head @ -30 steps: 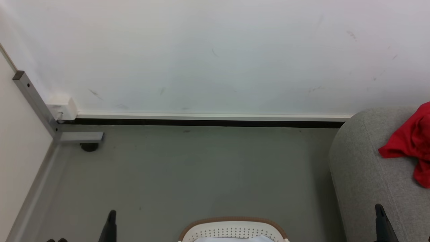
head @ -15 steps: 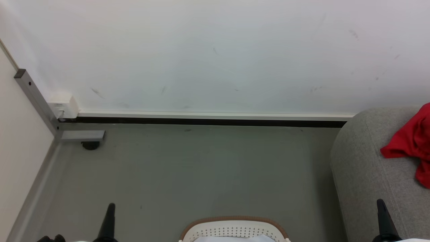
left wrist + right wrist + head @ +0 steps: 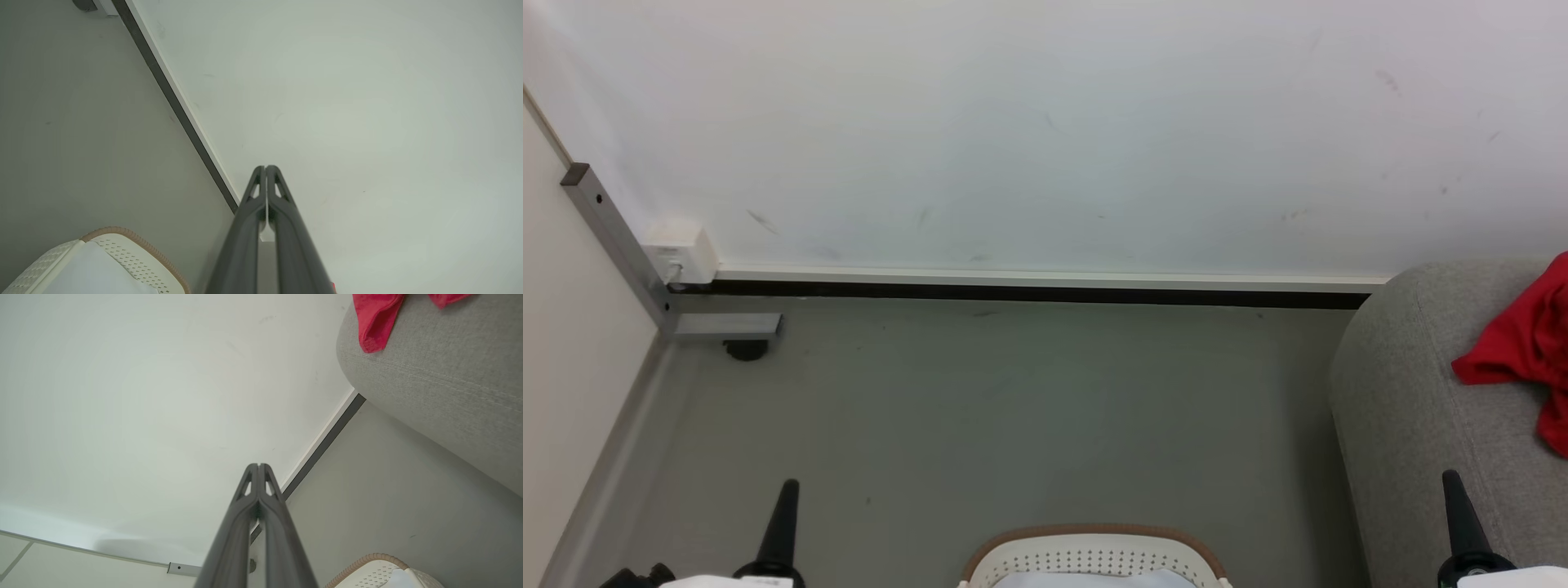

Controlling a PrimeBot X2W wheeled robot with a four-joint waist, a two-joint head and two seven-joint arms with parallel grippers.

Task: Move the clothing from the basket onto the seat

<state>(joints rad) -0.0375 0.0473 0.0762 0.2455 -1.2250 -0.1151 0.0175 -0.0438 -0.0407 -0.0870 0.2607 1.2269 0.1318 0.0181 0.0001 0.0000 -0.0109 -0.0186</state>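
Pale, scuffed wall [image 3: 1045,122] meets grey-green floor [image 3: 1013,408] along a dark skirting strip [image 3: 1029,292].

Clothing [image 3: 1523,359]: bright red, soft and crumpled. It lies on the seat [image 3: 1413,408] at its rounded arm, out of the basket [image 3: 1094,559]. One pointed fold reaches left toward the arm's edge, and a second lobe trails down the head view. The picture's edge cuts the garment off, so its long axis cannot be told. In the right wrist view a folded strip droops over the arm's curve.

Seat: light grey woven upholstery, rounded corner, one stitched seam.

Basket: on the floor near the seat. Oval, cream-white perforated plastic with a brown woven-look rim. A plain pale cloth [image 3: 1086,580] lies inside.

Left gripper [image 3: 786,490] and right gripper [image 3: 1451,482]: one on either side of the basket. The fingers are dark and tapered, pressed together and holding nothing, with tips pointing toward the wall.

Grey metal bracket [image 3: 723,327]: at the left corner, against the skirting.
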